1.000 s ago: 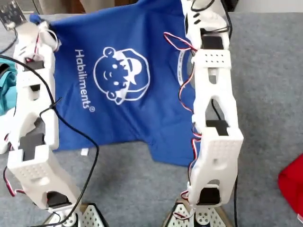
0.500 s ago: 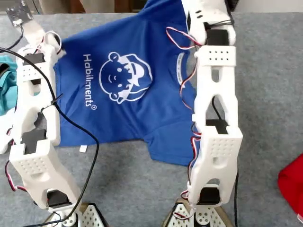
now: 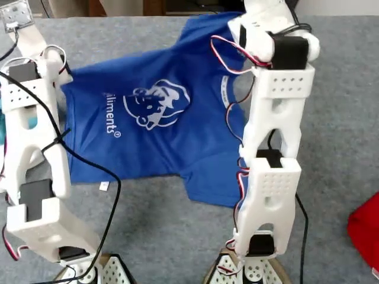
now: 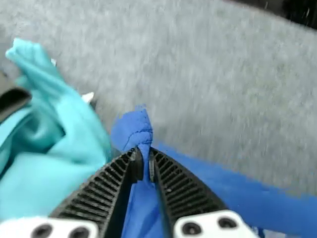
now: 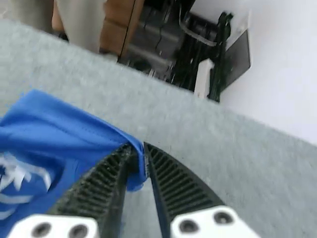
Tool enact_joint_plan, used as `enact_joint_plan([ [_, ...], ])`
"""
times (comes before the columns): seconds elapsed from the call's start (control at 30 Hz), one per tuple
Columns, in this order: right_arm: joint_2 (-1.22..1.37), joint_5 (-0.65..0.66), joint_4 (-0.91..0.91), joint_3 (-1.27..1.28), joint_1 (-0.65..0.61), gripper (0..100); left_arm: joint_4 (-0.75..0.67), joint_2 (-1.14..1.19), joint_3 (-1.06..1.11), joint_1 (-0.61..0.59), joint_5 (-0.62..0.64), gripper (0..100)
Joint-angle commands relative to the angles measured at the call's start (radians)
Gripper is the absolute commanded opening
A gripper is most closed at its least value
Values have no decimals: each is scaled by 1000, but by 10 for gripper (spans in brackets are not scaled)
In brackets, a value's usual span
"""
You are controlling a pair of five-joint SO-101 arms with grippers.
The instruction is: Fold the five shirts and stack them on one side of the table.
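High view, blue shirt (image 3: 154, 142): spread over the middle of the grey table (image 3: 337, 89), its white print (image 3: 155, 103) facing up and creased. The near hem and one sleeve lie flat toward 6 o'clock. The far edge reaches from 10 o'clock to 12 o'clock.
High view, left arm (image 3: 29, 130): runs up the 9 o'clock side, and its tip meets the shirt's corner at 10 o'clock.
High view, right arm (image 3: 275, 118): runs from 6 o'clock up to 1 o'clock and lies over the shirt's collar side.
High view, red cloth (image 3: 364, 231): at the 4 o'clock edge, well apart from the blue shirt.
Left wrist view, left hand (image 4: 143, 156): its ribbed black fingers are pressed together on a bunched corner of the blue shirt, which pokes out past the fingertips.
Left wrist view, teal shirt (image 4: 44, 148): a crumpled heap just beside the pinched corner, but lower down and apart from the blue fabric.
Right wrist view, right hand (image 5: 138, 148): its fingers pinch a folded edge of the blue shirt, which hangs down from the grip over the table. Part of the white print shows on the fabric.
Right wrist view, beyond the table: dark equipment (image 5: 168, 44) against a white wall (image 5: 282, 64).
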Motion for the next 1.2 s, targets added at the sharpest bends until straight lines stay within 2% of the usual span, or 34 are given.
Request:
enact_joint_plan([
  [0.0, -2, 37, 137, -108, 21, 4, 126, -77, -46, 6, -54, 19],
  [0.17, -45, 23, 135, -42, 51, 4, 293, -87, 3, 3, -130, 19],
  [0.23, -93, 23, 135, 16, 48, 4, 311, -102, 41, 3, -135, 19],
  [0.53, -432, 64, 120, 665, 62, 4, 170, -231, 316, 12, -140, 19],
  [0.73, -576, 58, -32, 1073, 117, 4, 112, -325, 502, 12, -183, 19],
  [0.9, -800, 64, -83, 1380, 97, 4, 104, -360, 626, 5, -218, 19],
  [1.07, -1052, 107, -278, 1787, 90, 4, 103, -363, 680, 8, -224, 19],
  [1.17, -1109, 106, -344, 1945, 101, 4, 103, -363, 692, 3, -226, 19],
])
